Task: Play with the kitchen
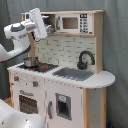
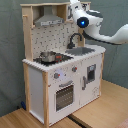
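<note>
I am seeing the kitchen (image 1: 65, 85) standing upright in both exterior views (image 2: 65, 75), a white toy unit with light-wood edging and a tiled backsplash. Its grey hood (image 2: 47, 19) is hanging over the stove, where a small metal pot (image 1: 30, 61) is sitting on the dark hob (image 2: 48, 56). A black curved faucet (image 1: 85, 58) is rising behind the grey sink (image 1: 74, 73). A toy microwave (image 1: 75, 23) is sitting in the upper shelf. Below, the oven door (image 2: 64, 95) is staying closed, with knobs (image 2: 56, 76) above it.
</note>
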`<state>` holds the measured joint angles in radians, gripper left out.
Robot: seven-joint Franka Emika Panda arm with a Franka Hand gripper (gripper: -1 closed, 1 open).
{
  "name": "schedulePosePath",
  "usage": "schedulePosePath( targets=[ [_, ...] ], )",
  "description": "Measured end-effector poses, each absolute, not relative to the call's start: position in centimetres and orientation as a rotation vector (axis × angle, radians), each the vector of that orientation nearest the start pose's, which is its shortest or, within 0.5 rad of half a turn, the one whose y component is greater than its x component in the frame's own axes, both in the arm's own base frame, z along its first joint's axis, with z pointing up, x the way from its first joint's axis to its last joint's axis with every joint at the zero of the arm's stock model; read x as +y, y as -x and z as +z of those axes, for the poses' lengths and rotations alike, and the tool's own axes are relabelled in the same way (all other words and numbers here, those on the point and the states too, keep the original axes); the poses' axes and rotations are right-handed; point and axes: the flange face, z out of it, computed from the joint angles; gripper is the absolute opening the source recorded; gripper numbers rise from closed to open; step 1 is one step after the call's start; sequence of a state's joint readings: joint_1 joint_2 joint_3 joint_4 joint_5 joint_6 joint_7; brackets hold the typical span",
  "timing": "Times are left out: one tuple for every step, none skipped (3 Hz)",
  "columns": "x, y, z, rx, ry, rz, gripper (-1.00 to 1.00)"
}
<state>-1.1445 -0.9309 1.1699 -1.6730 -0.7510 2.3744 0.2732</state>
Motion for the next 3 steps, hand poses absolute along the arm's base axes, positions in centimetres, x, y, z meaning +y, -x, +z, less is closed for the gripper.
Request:
schedulePosePath(
  targets=[
    [37.4, -42.6, 73.2, 0.38, -1.38, 1.068, 1.0],
    [41.9, -39.4, 70.8, 0.463, -1.303, 1.06, 1.0],
    [44.4, -37.0, 68.5, 0.505, -1.218, 1.026, 1.0]
  ],
)
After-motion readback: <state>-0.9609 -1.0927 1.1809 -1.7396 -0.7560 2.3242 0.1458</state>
